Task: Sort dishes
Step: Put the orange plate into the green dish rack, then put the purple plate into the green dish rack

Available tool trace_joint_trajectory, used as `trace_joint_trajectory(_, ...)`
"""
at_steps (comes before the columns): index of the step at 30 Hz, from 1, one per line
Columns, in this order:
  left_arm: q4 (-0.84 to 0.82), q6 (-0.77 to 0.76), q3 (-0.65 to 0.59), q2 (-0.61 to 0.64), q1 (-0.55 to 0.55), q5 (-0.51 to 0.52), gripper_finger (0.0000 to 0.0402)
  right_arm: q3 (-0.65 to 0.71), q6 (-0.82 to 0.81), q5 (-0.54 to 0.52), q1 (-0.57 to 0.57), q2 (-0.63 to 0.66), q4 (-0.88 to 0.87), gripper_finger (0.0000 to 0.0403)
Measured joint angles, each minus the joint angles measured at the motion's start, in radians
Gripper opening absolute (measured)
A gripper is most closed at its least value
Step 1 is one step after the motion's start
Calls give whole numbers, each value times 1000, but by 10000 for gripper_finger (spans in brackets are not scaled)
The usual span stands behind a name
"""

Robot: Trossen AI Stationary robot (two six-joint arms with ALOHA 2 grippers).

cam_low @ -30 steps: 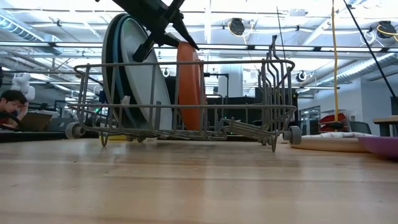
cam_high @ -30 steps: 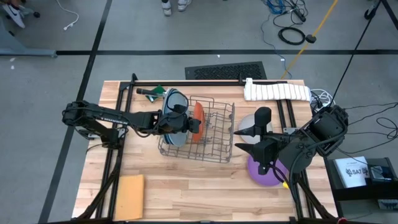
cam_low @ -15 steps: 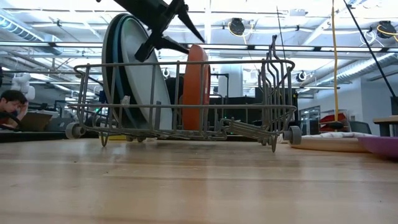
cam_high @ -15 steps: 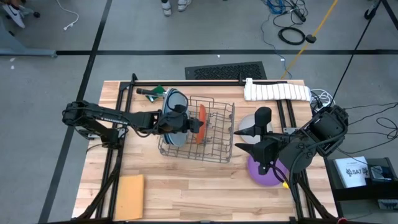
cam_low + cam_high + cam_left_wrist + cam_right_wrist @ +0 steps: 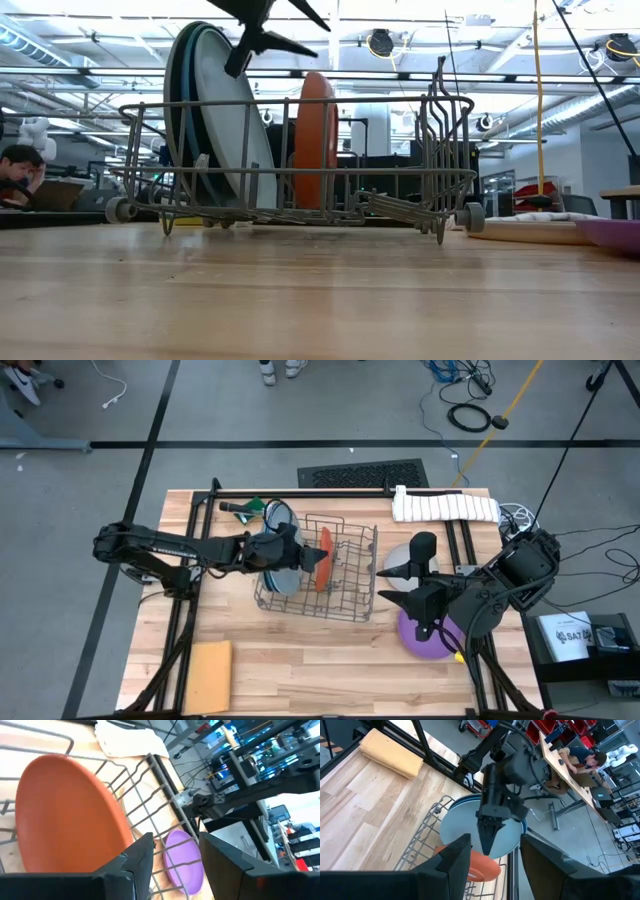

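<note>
Wire rack (image 5: 318, 573) sits mid-frame in the high view on the wooden table (image 5: 300, 670). Orange plate (image 5: 322, 558) stands upright on edge in the rack's middle slots, free of any grip. Three large plates stand on edge at the rack's left end: pale teal plate (image 5: 232, 130) facing the orange one, bright blue plate (image 5: 186, 110) behind it, grey-blue plate (image 5: 171, 95) outermost. Left gripper (image 5: 308, 559) hangs just left of the orange plate's top edge, above the rack, jaws parted and holding nothing; in the low view it shows at the top centre (image 5: 283, 22), above the plates and apart from them. Rack wires cross in front of all four plates in the low view.

Right gripper (image 5: 400, 582) waits right of the rack, jaws apart, empty. Purple plate (image 5: 428, 636) lies flat on the table lower right, partly covered by the right arm. Light grey plate (image 5: 403, 557) is just right of the rack, also partly hidden by that arm. Rolled white towel (image 5: 446, 506) upper right of the table, tan square sheet (image 5: 209, 662) lower left corner, dark brush-like tool (image 5: 240, 508) upper left near the large plates. A person (image 5: 18, 170) sits at far left in the low view, beyond the table
</note>
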State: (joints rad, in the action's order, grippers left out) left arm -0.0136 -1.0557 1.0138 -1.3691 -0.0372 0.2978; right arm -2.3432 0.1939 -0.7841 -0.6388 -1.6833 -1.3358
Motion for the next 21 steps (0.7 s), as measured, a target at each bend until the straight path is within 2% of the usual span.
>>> trace_joint_trajectory(10,-2,67,0,92,0,20,160,0,-63,8,-2,0,-14,164)
trace_joint_trajectory(13,29,146,0,142,0,11,160,0,-162,68,-4,0,-96,164)
trace_joint_trajectory(16,77,232,0,199,-8,-12,160,28,-336,107,-5,-2,-221,164)
trace_joint_trajectory(18,104,297,0,241,-16,-21,160,82,-432,123,-5,0,-229,164)
trace_joint_trajectory(21,135,387,1,301,-25,-36,160,177,-495,226,-9,7,-207,164)
